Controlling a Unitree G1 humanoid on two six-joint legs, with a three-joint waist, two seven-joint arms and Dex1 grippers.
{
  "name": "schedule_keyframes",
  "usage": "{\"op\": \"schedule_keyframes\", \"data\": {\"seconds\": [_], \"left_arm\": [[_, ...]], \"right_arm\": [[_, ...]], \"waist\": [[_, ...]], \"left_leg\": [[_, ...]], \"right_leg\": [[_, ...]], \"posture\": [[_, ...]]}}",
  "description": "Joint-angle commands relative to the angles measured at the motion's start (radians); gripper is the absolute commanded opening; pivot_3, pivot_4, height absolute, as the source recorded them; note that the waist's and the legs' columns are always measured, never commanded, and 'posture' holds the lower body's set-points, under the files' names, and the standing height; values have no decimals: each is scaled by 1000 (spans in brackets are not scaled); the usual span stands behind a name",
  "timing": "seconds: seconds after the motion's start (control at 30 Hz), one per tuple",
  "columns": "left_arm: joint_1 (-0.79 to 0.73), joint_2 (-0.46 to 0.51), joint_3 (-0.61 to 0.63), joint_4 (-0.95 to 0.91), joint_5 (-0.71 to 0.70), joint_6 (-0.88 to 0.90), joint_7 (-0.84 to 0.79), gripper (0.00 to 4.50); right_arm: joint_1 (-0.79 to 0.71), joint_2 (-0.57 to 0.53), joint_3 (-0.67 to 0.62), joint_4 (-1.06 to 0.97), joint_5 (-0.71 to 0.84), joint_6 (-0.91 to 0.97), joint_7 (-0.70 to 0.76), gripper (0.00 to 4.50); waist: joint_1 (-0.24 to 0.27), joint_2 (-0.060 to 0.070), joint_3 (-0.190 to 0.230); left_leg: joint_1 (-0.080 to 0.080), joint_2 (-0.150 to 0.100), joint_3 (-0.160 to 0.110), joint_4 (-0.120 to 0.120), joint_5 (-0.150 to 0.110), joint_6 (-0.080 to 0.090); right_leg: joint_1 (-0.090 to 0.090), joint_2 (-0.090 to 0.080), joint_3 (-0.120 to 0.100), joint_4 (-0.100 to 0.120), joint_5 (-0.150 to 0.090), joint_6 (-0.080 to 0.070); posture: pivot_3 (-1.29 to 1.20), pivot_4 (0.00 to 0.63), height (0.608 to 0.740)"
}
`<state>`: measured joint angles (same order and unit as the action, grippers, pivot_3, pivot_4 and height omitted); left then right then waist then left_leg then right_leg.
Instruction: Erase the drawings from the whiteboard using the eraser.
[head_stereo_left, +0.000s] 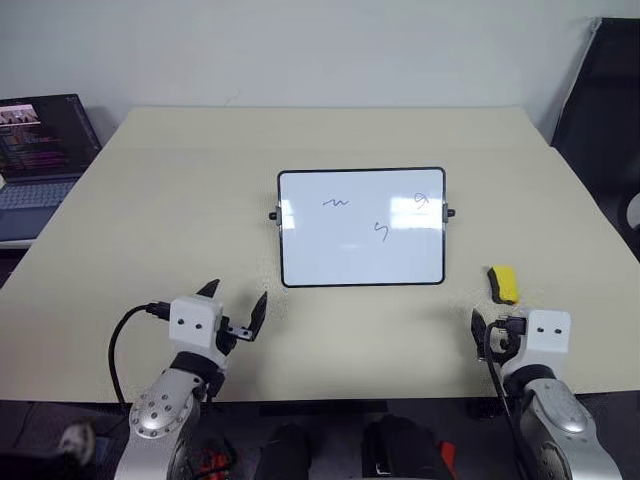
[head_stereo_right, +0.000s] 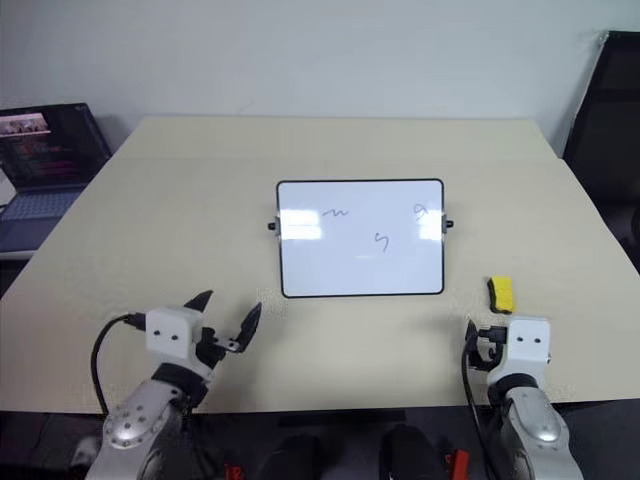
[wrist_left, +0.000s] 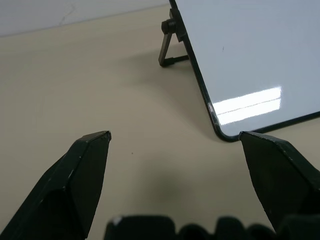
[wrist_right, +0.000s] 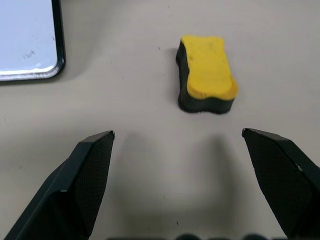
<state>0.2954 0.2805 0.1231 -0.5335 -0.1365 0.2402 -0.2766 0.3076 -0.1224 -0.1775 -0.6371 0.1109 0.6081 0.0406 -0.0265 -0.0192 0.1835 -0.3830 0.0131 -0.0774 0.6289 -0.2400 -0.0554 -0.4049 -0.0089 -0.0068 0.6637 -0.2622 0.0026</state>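
Fingers of the right gripper (wrist_right: 177, 142) stand spread wide and empty above the beige table (head_stereo_left: 150, 230), with the yellow eraser (wrist_right: 206, 73) lying just ahead of them, a little toward one finger rather than centred in the gap. The left gripper (head_stereo_left: 237, 309) is likewise spread and holds nothing, hovering near the whiteboard's (head_stereo_left: 362, 262) near left corner.

The board stands propped on a small stand in the middle of the table, and its three drawings (head_stereo_left: 336, 203) are all untouched: one squiggle at upper left, one near the upper right corner, one lower in the middle. The eraser rests flat, yellow side up and dark pad down, just off the board's near right corner.

The step in hand looks to be picking up the eraser. To do it well, the right gripper should shift sideways until the block sits centred between the fingers, come down low, and close across the narrow waist so the dark pad stays facing down. The propped board may tip or slide under wiping pressure, so the left gripper would probably do well to brace its frame.
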Motion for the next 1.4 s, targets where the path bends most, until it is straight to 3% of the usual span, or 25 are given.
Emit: {"op": "schedule_keyframes", "data": {"seconds": [0.03,0.57,1.03,1.13,1.4], "left_arm": [[-15,13,-1,-66,-12,14,-7,4500],[-159,1,-16,87,7,-60,-18,4500],[-171,-27,-39,128,14,-105,-1,4500],[-265,-29,-34,169,-47,-123,-47,4500],[-497,-23,-159,309,-218,-133,-359,4500]], "right_arm": [[-12,-8,-22,-61,10,11,-1,4471],[-100,-35,-80,48,16,-51,5,4471],[-150,-59,-103,122,17,-70,12,4471],[-176,-66,-97,129,20,-58,10,4471],[-233,-91,-126,131,53,40,14,4471]], "waist": [[0,0,0],[0,0,0],[0,0,0],[1,0,0],[1,0,0]], "left_leg": [[0,0,0,0,0,0],[0,0,0,0,0,0],[0,-1,0,0,0,0],[0,-1,0,0,0,0],[0,-2,2,0,0,0]], "right_leg": [[0,0,0,0,-2,-3],[0,2,-1,1,0,0],[0,4,0,1,1,1],[0,4,0,1,1,1],[1,5,0,0,1,2]], "posture": [[0,150,740],[0,150,740],[0,150,740],[0,150,740],[0,150,740]]}}
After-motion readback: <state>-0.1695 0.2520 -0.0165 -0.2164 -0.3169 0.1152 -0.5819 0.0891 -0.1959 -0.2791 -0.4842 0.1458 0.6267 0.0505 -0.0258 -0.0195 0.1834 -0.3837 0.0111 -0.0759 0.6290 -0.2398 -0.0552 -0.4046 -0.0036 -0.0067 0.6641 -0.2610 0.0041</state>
